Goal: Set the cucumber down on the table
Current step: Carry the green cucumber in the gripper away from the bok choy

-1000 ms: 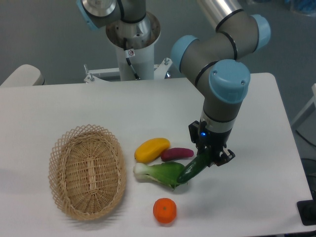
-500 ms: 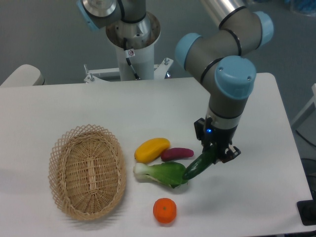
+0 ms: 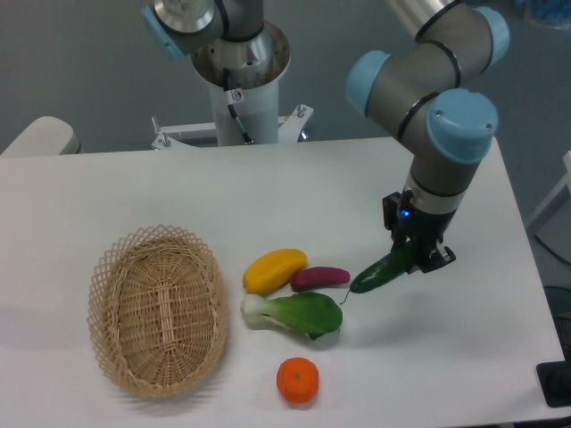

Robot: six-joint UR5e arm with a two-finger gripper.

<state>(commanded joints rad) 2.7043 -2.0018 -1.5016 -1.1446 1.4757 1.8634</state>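
The dark green cucumber point(image 3: 379, 273) is held tilted, its lower tip pointing left toward the purple eggplant point(image 3: 318, 278). My gripper point(image 3: 417, 259) is shut on the cucumber's upper right end, well above the white table point(image 3: 268, 196). Whether the cucumber's low tip touches the tabletop I cannot tell. The cucumber now hangs to the right of the leafy bok choy point(image 3: 294, 314), apart from it.
A yellow mango point(image 3: 274, 269) lies beside the eggplant. An orange point(image 3: 297, 380) sits near the front edge. An oval wicker basket point(image 3: 157, 308) stands at the left. The robot base point(image 3: 239, 62) is at the back. The table's right edge is close to the gripper.
My gripper has carried the cucumber to the right and slightly up, away from the bok choy it overlapped before. The other things have not moved.
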